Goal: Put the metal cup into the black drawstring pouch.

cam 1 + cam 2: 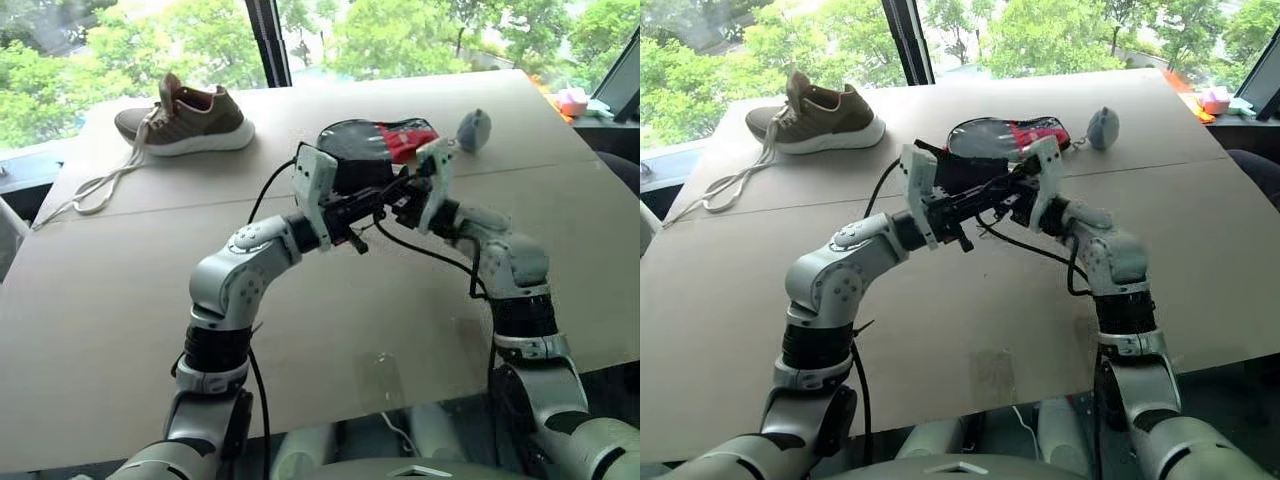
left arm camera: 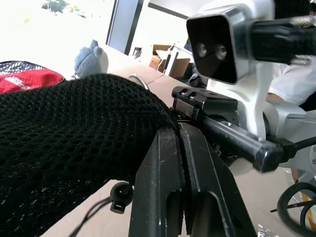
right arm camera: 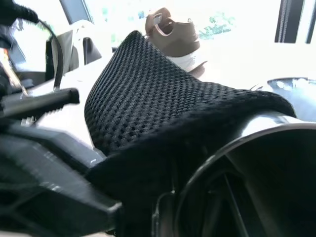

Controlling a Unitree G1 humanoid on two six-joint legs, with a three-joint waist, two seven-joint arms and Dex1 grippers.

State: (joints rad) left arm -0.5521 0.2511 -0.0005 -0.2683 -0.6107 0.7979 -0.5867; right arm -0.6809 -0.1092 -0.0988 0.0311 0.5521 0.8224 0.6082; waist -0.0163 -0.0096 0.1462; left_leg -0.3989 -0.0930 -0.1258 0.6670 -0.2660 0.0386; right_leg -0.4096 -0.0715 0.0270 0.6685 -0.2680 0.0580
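— Two grippers meet above the middle of the table, with the black drawstring pouch held up between them. What do the head views give you?

— The left gripper and the right gripper face each other, almost touching, and the pouch hangs as a dark lump behind them, clear of the tabletop. Farther back lie a brown shoe with its laces trailing, a black-and-red paddle case and a grey fuzzy ball just beside the case.

— And the cup?

— From the head I cannot make it out. The right wrist view shows it: the metal cup, its shiny rim close to the lens, mouth toward the camera, with the black mesh draped over its upper edge. It seems at least partly inside the fabric.

— How do the jaws stand?

— In the left wrist view the left fingers are clenched tight on the pouch's mesh edge, a cord toggle dangling below. The right jaws are closed too, apparently pinching the cup's rim along with the fabric, though the grip point itself is hidden.
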